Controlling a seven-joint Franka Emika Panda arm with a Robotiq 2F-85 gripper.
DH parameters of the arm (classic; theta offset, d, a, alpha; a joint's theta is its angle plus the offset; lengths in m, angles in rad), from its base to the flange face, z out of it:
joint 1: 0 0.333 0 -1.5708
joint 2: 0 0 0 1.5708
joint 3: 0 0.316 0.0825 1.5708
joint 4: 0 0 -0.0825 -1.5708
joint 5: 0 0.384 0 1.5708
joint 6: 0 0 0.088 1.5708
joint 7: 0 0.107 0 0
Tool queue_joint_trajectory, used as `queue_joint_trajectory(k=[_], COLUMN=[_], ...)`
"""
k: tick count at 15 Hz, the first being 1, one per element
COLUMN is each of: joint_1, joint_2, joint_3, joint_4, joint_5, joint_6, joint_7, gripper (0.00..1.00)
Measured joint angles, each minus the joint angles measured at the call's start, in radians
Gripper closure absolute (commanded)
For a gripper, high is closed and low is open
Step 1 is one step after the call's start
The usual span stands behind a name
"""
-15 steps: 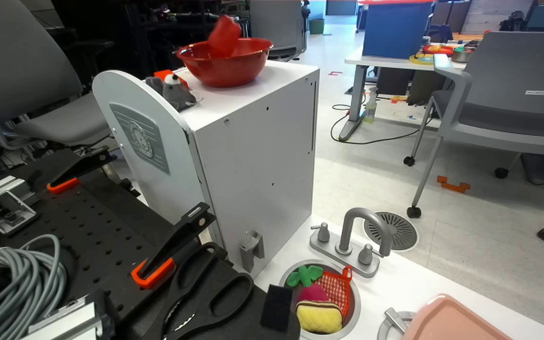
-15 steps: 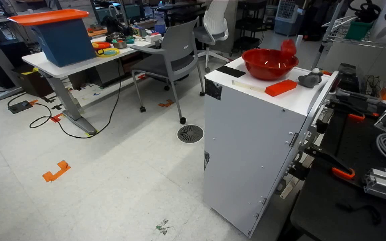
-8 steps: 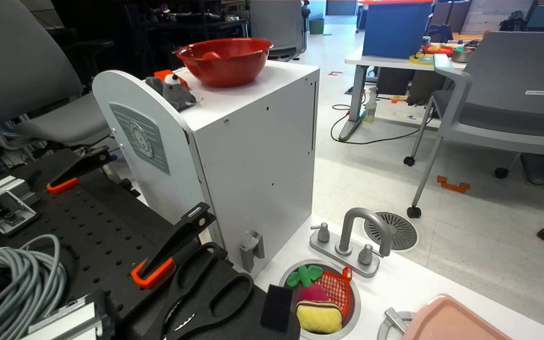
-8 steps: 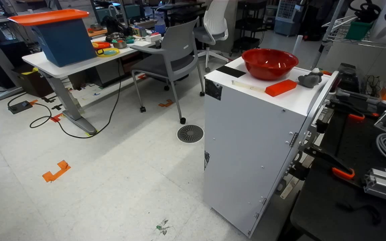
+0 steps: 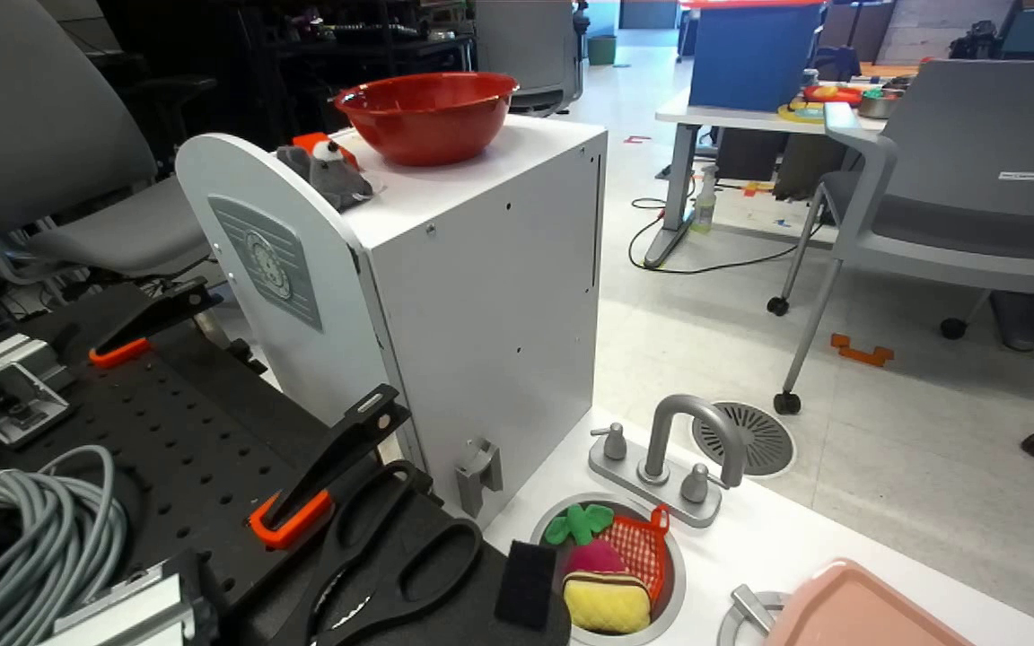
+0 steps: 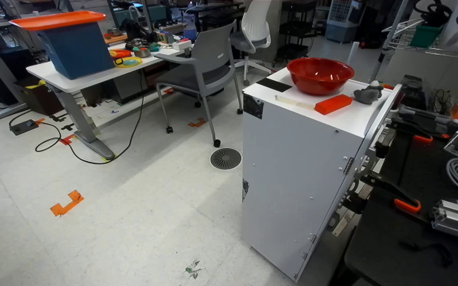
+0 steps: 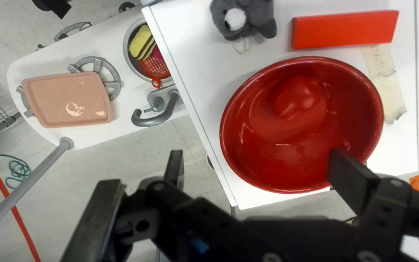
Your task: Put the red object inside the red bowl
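Observation:
The wide red bowl point(image 7: 256, 160) stands upright on top of the white cabinet in the wrist view. It shows in both exterior views point(image 5: 432, 130) point(image 6: 319, 79). The red object point(image 7: 298, 96), a rounded lump, lies inside the bowl toward its upper side in the wrist view. The bowl wall hides it in both exterior views. My gripper point(image 7: 256, 155) is open, with its black fingers far apart and nothing between them. It is above the bowl, with one finger overlapping the bowl's lower right rim in the picture. The gripper is out of view in both exterior views.
A red-orange block point(image 7: 344, 30) and a grey plush bear point(image 7: 244, 18) lie beside the bowl on the white cabinet top point(image 6: 304, 113). A strip of tape point(image 7: 383, 78) is near the block. A toy sink with a faucet point(image 5: 696, 431) and a pink tray point(image 7: 67, 98) stand below the cabinet.
One second ago the red object was blurred at the bowl's rim, partly above it. Half a second ago its top showed inside the bowl. Now the exterior views no longer show it.

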Motion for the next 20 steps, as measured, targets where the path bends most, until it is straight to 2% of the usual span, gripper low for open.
queue_joint_trajectory(k=[5, 20], joint_1=[0.013, 0.014], joint_2=[-0.031, -0.046], joint_3=[0.035, 0.037], joint_4=[-0.034, -0.044], joint_5=[0.001, 0.001], joint_6=[0.020, 0.020], joint_7=[-0.001, -0.001], gripper=[0.00, 0.00])
